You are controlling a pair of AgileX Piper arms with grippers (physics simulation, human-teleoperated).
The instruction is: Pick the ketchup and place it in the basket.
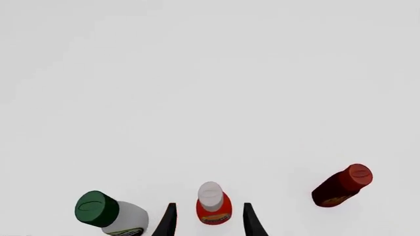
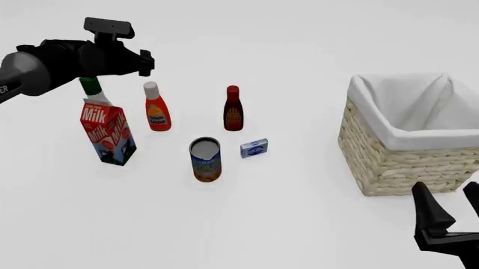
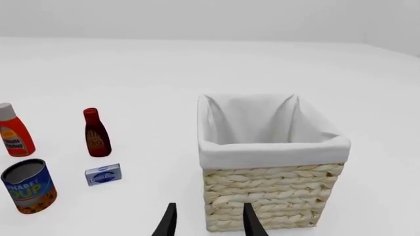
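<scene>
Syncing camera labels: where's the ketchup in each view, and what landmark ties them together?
Left wrist: ketchup at the lower edge, seen from above, between the open left hand's fingers.
Front: ketchup upper left, standing just under the left hand.
Right wrist: ketchup at the left edge, partly cut off.
Shared landmark: the dark-red bottle standing beside it, visible in all three.
</scene>
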